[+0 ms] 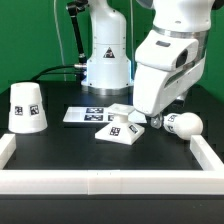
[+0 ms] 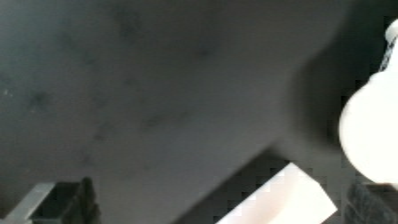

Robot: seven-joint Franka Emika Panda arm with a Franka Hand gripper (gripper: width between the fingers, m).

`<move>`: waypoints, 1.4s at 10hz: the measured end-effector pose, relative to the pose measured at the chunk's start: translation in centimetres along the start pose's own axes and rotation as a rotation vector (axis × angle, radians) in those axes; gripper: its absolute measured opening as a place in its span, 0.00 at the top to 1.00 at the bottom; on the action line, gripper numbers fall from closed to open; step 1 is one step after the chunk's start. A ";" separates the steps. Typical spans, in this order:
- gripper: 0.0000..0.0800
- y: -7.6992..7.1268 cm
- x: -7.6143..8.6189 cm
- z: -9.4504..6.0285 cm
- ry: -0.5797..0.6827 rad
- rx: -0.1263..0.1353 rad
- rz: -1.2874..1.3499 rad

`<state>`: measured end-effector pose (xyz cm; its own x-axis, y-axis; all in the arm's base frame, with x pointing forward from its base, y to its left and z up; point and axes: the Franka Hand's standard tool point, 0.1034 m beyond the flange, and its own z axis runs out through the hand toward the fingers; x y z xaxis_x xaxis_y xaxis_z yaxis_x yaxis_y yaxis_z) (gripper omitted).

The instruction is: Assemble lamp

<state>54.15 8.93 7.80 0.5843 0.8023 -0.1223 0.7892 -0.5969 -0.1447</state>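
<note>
bulb [image 1: 185, 125] lies on its side on worktop [image 1: 60, 145], mid-right of exterior frame, just beside spread, empty fingers [image 2: 54, 200]; likely light, rigid, slick, rolls easily, so pinch the narrower neck

Hand [image 1: 155, 119] hovering by the base block [image 1: 118, 128]
The bulb [image 1: 184, 125] is lying near that block; the shade [image 1: 27, 107] is standing well apart.

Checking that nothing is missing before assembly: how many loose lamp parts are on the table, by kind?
Base block: 1
Bulb: 1
Shade: 1
Total: 3
</note>
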 end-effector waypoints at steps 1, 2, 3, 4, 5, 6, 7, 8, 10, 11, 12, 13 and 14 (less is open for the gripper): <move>0.12 0.2 -0.2 0.0 0.005 -0.005 -0.020; 0.12 0.7 -1.2 -0.2 0.030 -0.030 -0.069; 0.12 0.7 -2.3 -0.4 0.055 -0.059 -0.090; 0.12 0.6 -3.5 -0.6 0.086 -0.101 -0.150; 0.12 0.2 -4.7 -0.7 0.092 -0.114 -0.186; 0.12 -0.1 -5.3 -0.5 0.091 -0.115 -0.187; 0.12 0.0 -5.2 -0.4 0.090 -0.114 -0.187; 0.12 0.0 -5.2 -0.4 0.090 -0.114 -0.187; 0.12 -0.1 -5.2 -0.3 0.089 -0.112 -0.186; 0.12 -0.1 -5.3 -0.3 0.089 -0.112 -0.186; 0.12 -0.7 -6.3 -0.4 0.089 -0.117 -0.185; 0.12 -1.2 -7.4 -0.4 0.086 -0.121 -0.209; 0.12 -1.7 -8.6 -0.4 0.080 -0.121 -0.240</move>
<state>47.85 3.05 9.51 0.3868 0.9219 -0.0198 0.9210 -0.3873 -0.0408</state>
